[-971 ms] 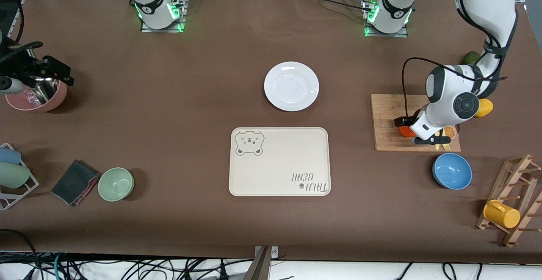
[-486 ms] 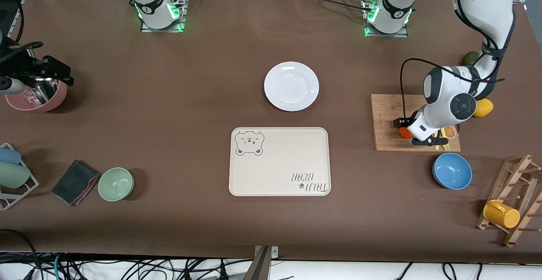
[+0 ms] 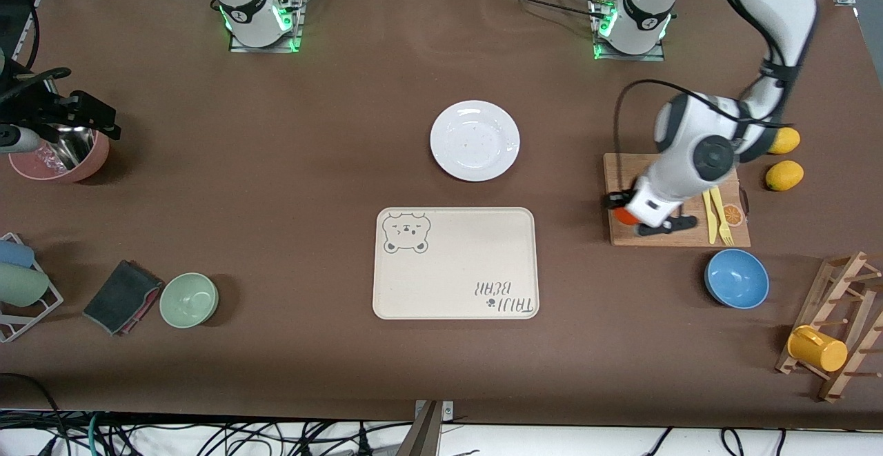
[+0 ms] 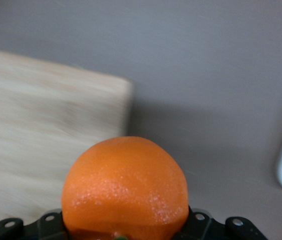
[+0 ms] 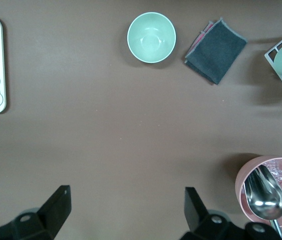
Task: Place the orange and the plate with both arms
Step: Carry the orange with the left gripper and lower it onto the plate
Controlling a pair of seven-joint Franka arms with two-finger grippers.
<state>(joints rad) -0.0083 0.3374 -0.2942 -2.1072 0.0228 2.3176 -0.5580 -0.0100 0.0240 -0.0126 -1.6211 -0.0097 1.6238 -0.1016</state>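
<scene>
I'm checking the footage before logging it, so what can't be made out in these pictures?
- Left tool fingers: front view, hidden by the arm; left wrist view, by the orange.
- Orange's underside: left wrist view, cut off by the edge.
- Part of the right arm: front view, cut off by the edge.

Between the plate [image 3: 474, 140] and the cutting board [image 3: 676, 201] we see bare tabletop, as between the plate and the bear tray [image 3: 455, 263]. Beside the board stand the blue bowl [image 3: 736, 278], two lemons [image 3: 784, 175] and the wooden rack [image 3: 838, 325].
</scene>
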